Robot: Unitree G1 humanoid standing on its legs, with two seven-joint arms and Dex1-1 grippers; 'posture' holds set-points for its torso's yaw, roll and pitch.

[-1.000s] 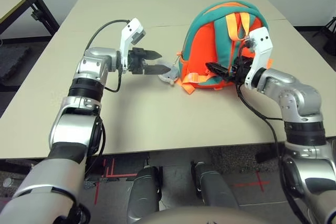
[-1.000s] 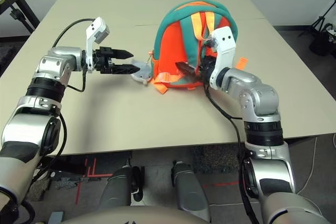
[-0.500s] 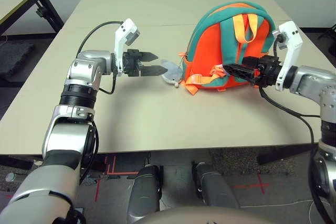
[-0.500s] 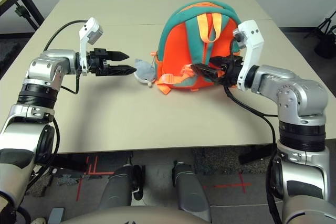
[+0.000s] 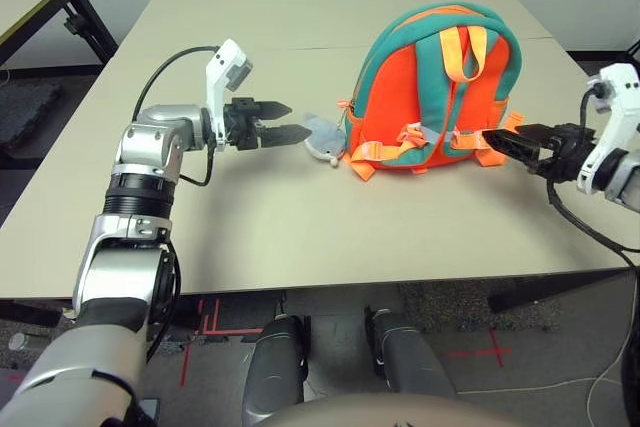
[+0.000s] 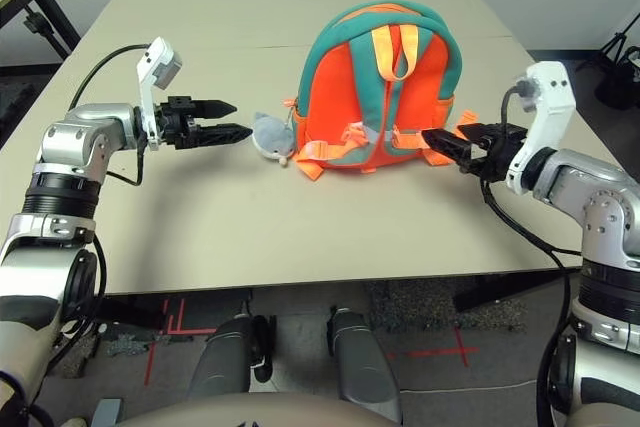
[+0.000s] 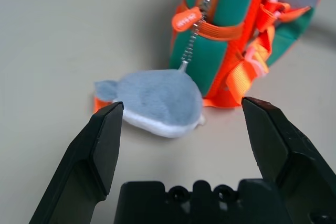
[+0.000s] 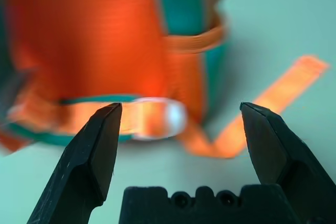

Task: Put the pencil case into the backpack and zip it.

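Item 1, L side: left gripper, two black tapered fingers, jaws standing wide, holding nothing, pointing at the plush toy just beside it. You're seeing soft grey-white fabric, rounded, lying on the tan table, hanging off a chain from the zip.

Item 2, centre: backpack, orange w/ teal trim, domed top, webbing straps facing you, long axis running straight up from the table.

Item 3, R side: right gripper, jaws spread, empty, pointing at pack's lower right corner.
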